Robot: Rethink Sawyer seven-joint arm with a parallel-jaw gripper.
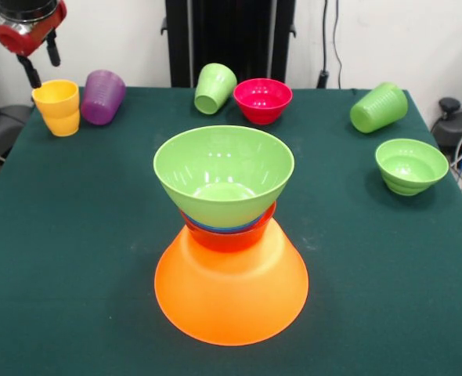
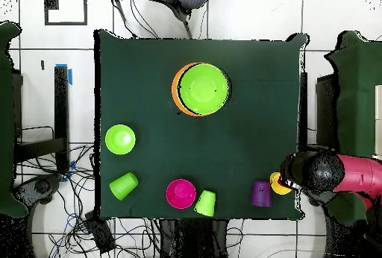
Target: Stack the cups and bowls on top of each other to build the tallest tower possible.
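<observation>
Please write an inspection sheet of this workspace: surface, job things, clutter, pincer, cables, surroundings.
Surface: dark green tablecloth, flat.
Tower: inverted orange bowl as base, red-orange bowl and blue bowl nested, large light green bowl on top.
Loose bowls: pink bowl and small green bowl, upright.
Cups: yellow cup upright; purple cup and two light green cups on their sides.
Clutter: nothing seen.
Pincer: pincer above the yellow cup, holding nothing; open.
Cables: cable tangle on the floor.
Surroundings: white wall, tiled floor.
</observation>
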